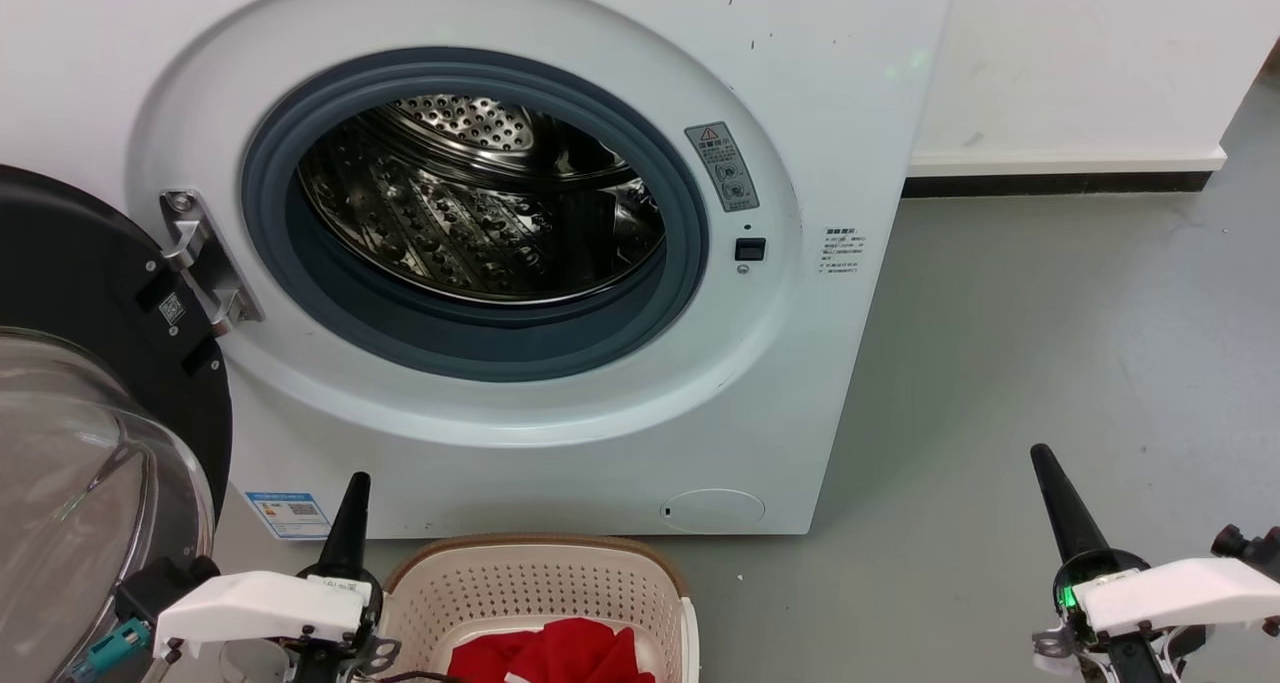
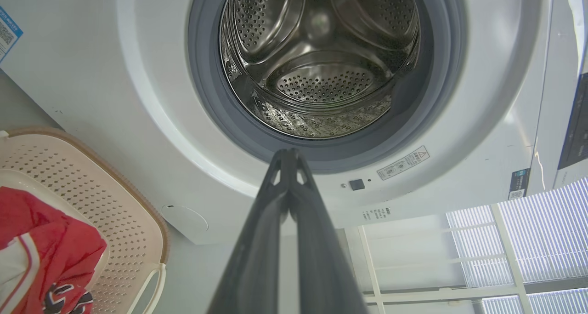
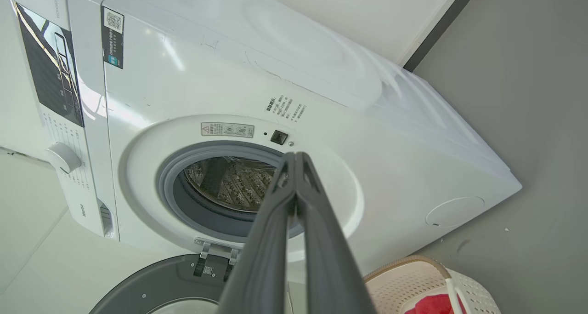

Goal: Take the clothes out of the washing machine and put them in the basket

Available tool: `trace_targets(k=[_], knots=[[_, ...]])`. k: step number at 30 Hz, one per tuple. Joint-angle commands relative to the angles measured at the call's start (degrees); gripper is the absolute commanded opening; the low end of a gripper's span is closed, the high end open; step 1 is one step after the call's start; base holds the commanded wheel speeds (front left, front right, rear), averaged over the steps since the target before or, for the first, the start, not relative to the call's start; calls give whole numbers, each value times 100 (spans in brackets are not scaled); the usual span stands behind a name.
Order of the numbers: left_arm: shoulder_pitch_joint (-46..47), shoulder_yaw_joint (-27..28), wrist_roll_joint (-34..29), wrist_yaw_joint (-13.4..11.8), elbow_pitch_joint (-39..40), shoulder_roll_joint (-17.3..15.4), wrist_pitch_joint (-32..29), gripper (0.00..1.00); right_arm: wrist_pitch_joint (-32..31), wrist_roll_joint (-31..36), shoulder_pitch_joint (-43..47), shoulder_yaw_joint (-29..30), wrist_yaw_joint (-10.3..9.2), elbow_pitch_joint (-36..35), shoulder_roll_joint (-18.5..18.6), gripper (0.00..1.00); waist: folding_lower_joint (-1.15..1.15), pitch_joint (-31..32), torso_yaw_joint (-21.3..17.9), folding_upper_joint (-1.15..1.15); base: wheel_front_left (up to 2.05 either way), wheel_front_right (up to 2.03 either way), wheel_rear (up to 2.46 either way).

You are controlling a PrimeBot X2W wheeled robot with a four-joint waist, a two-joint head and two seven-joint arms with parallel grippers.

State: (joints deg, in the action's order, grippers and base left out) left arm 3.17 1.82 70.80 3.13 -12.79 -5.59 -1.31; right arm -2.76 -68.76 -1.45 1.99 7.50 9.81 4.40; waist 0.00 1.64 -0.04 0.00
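Red clothes (image 1: 560, 658) lie in the basket (image 1: 540, 573). In the left wrist view, 1 garment shows white stripes and a black-and-white logo.

Basket position: on the grey floor (image 1: 1050, 343), just in front of the washer (image 1: 850, 113), below the porthole.

Washer state:
- Door (image 1: 100, 293) swung open to the left on its hinge (image 1: 205, 263), glass bowl facing the robot.
- Grey gasket (image 1: 690, 263) ringing the porthole.
- Drum (image 1: 480, 213) presenting perforated steel walls and raised ribs.

Left gripper (image 1: 355, 488): 2 fingers pressed together tip to tip, pinching no item. It points up at the washer front and sits just beside the basket's left rim. In the left wrist view, its tips line up with the lower edge of the gasket.

Right gripper (image 1: 1045, 463): 2 fingers pressed together tip to tip, pinching no item. It hangs over bare floor to the right of the washer, well apart from the basket. In the right wrist view, its tips overlap the right side of the porthole surround
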Motion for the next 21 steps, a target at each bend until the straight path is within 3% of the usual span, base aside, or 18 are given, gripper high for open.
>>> trace_targets(k=[1,21], knots=[[161,42,154,54,22,9,-39,0,-14,-186,-177,28,0,7,31,0,0,-7,0,0,0,0,0],[247,250,1079,245,-49,139,-266,0,-113,-1267,-324,134,-1,199,13,0,0,-78,2,0,0,0,0]])
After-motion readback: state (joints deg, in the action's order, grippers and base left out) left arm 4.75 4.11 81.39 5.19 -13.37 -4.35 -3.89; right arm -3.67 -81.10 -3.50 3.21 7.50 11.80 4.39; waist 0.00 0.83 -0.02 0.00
